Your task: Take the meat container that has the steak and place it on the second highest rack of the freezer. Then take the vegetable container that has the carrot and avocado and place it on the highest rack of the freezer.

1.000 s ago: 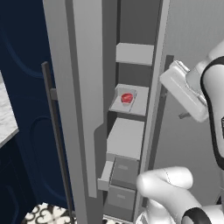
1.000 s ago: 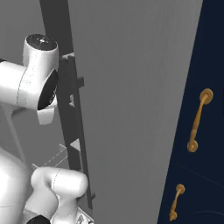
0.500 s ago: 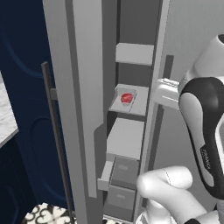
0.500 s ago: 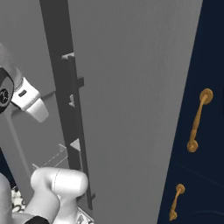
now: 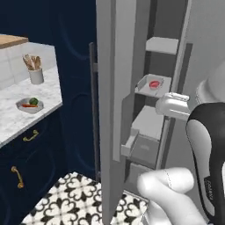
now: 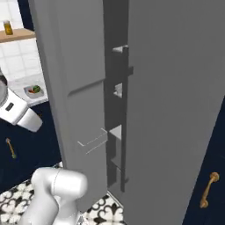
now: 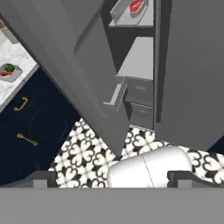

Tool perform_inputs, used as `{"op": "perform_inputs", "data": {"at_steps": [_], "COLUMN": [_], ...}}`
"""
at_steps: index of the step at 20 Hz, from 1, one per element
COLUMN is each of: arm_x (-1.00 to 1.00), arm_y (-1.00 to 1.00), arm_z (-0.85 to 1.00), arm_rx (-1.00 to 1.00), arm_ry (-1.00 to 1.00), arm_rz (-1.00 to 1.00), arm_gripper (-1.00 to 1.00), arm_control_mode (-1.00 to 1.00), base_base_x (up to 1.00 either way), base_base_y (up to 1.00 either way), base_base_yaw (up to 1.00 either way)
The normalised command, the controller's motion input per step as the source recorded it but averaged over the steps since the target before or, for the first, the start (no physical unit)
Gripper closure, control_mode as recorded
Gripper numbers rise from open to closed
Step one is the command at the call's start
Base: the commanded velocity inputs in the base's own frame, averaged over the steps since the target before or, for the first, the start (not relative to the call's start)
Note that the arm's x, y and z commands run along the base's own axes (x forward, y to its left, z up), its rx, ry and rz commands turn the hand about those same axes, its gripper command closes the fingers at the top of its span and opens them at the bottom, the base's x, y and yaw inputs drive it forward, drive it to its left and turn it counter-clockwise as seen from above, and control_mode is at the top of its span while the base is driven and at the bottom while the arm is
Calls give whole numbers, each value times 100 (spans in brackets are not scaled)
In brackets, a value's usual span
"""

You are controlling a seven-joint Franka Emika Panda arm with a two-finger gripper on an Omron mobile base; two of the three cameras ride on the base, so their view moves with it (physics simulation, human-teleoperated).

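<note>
Sitting on a freezer [image 5: 112, 79] shelf, the meat container [image 5: 149, 85] is a shallow pale tray with the steak [image 5: 154, 84] lying in it, a small glossy red lump that covers only part of the tray floor. In the left base view this shelf is the second one down; the top shelf [image 5: 162, 45] above it is bare and flat. The hand view catches the same tray at its upper edge, the steak [image 7: 136, 6] showing red inside the container [image 7: 124, 13], with a wider plain grey shelf and drawer fronts below it.

The freezer door stands open, its dark bar handle [image 5: 94, 110] running down the outer edge.

Well apart from the freezer, on the marble counter [image 5: 17, 118] to the left, rests the vegetable container [image 5: 30, 105], a small pale bowl-like tray. Inside it the avocado [image 5: 33, 101] lies dark green and round beside the carrot [image 5: 29, 105], an orange sliver along the tray. The hand view shows this tray [image 7: 10, 72] at the left edge, and the right base view shows it [image 6: 34, 91] on the counter too. A white cup of wooden utensils [image 5: 36, 72] stands further back.

The gripper [image 7: 109, 177] holds nothing, its two dark fingertips spread wide above the patterned floor tiles [image 7: 87, 153].
</note>
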Motion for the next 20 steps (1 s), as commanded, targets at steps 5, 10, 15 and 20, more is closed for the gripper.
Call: {"op": "perform_inputs", "data": {"at_steps": [5,10,15,20], "arm_x": [0,0,0,0], "arm_y": [0,0,0,0], "arm_z": [0,0,0,0], "arm_rx": [0,0,0,0], "arm_ry": [0,0,0,0], "arm_rz": [0,0,0,0], "arm_gripper": [-100,-100,-100,-100], "arm_control_mode": [100,100,100,100], "base_base_x": [-8,48,84,15], "base_base_y": [48,59,90,96], "base_base_yaw": [96,65,-12,-49]}}
